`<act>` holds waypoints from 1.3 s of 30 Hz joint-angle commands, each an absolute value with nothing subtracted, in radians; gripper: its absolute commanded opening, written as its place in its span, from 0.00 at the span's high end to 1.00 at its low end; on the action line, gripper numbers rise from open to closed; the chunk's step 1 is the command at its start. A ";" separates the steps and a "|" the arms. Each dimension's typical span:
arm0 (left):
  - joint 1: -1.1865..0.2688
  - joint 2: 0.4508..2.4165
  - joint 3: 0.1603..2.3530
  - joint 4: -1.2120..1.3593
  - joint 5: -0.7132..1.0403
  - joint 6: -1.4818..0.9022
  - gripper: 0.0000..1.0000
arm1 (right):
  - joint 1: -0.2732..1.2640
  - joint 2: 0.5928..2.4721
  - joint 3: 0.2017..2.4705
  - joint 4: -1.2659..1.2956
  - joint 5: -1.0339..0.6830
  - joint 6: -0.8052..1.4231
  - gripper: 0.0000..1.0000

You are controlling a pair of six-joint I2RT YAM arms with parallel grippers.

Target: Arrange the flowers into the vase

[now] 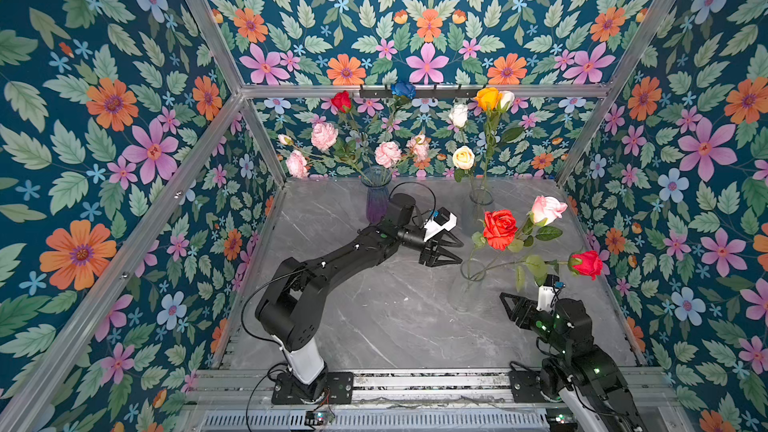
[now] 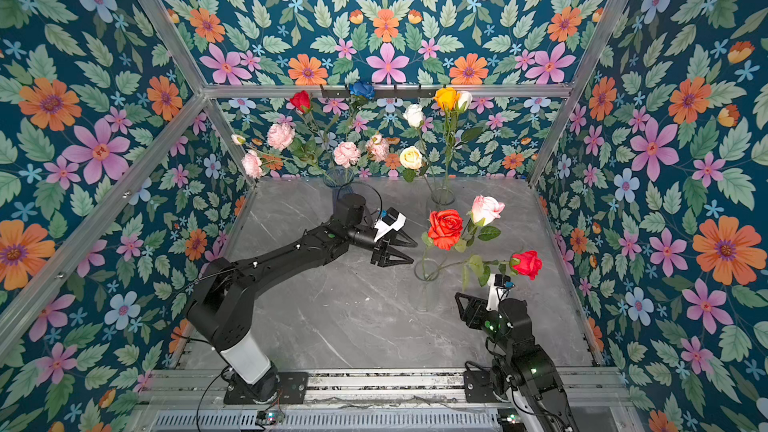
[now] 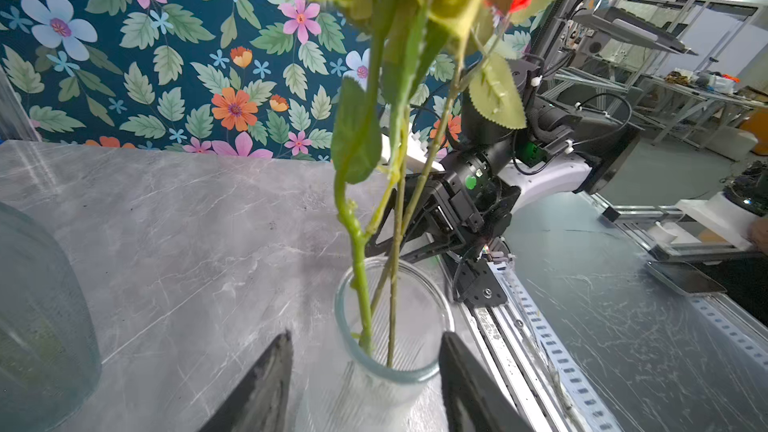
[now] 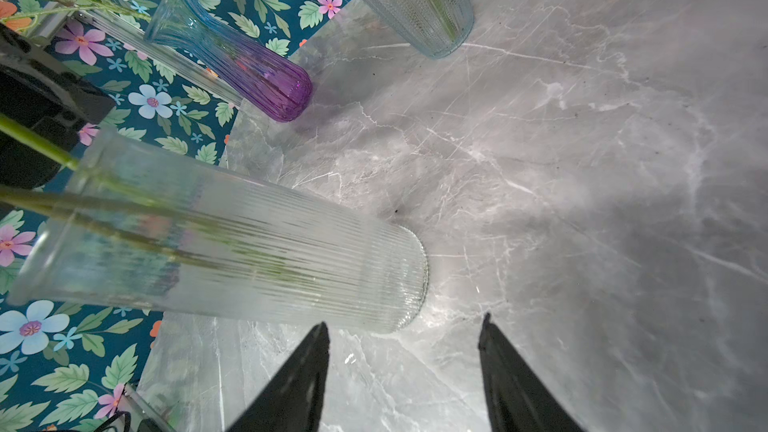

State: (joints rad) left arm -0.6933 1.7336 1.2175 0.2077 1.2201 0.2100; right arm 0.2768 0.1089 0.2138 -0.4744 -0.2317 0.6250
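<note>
Ribbed vase stands upright on the marble table. It holds three stems: orange-red rose, pink rose and red rose, the last leaning out low to the vase's right.

Left gripper sits just left of the vase rim, jaws apart, empty, clear of the stems.

Right gripper sits near the vase base, jaws apart, empty.

Behind the vase are the purple vase with pink carnations and the dotted vase with pale roses.
</note>
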 commanded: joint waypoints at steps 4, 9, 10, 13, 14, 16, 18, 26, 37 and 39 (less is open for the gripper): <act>-0.730 1.793 1.281 0.233 1.224 0.188 0.44 | 0.278 0.109 0.216 -0.472 -0.229 0.621 0.41; -0.730 1.803 1.290 0.253 1.241 0.164 0.71 | 0.276 0.109 0.215 -0.471 -0.230 0.620 0.41; -0.730 1.802 1.291 0.252 1.243 0.162 0.78 | 0.277 0.110 0.215 -0.471 -0.230 0.621 0.41; -0.730 1.793 1.289 0.253 1.247 0.157 0.93 | 0.277 0.109 0.215 -0.471 -0.232 0.620 0.41; -0.730 1.789 1.288 0.257 1.250 0.154 0.96 | 0.278 0.110 0.215 -0.471 -0.232 0.621 0.41; -0.731 1.777 1.277 0.283 1.250 0.132 1.00 | 0.277 0.109 0.215 -0.471 -0.231 0.621 0.41; -0.732 1.758 1.254 0.341 1.241 0.089 1.00 | 0.278 0.109 0.215 -0.471 -0.231 0.621 0.41; -0.762 1.620 1.096 0.505 1.075 -0.064 1.00 | 0.278 0.110 0.215 -0.471 -0.228 0.621 0.41; -0.888 1.531 1.012 0.492 0.715 -0.106 1.00 | 0.277 0.109 0.216 -0.474 -0.229 0.622 0.41; -0.895 1.524 1.008 0.492 0.659 -0.116 1.00 | 0.278 0.109 0.216 -0.474 -0.229 0.623 0.41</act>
